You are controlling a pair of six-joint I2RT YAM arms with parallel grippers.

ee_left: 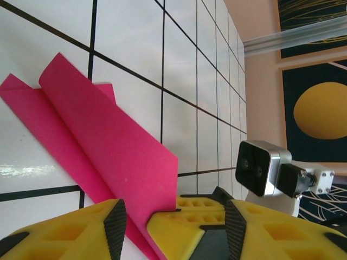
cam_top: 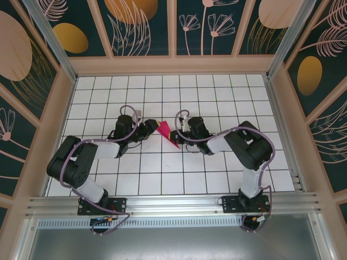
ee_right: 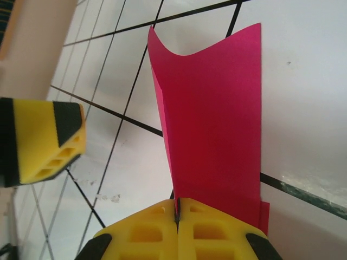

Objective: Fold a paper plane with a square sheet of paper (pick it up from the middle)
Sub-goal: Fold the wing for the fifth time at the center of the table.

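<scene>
Your right hand point(ee_right: 177, 212) is fully closed, and its two yellow fingers pinch one end of the pink paper point(ee_right: 217, 124) in the seam between them. From that grip the paper runs away from the hand as a long folded strip. Its layers lie one over another and its far edge curls upward.

Your left hand point(cam_top: 152, 129) sits just across from it with the jaws partly open. In the left wrist view the black pads point(ee_left: 115, 225) stand apart. The paper and the tips of the right hand lie in the gap between them. The pads do not look clamped on the paper, though one is very near its edge. One left finger point(ee_right: 43, 141) also shows beside the paper in the right wrist view.

From above, the paper is a narrow pink wedge between the two hands, near the middle of the white gridded bench point(cam_top: 217, 168). Its point angles toward the near edge. Its far end seems to lie low against the tiles, but you cannot tell whether it touches. The right wrist's camera point(ee_left: 259, 169) sits just behind the closed fingers.
</scene>
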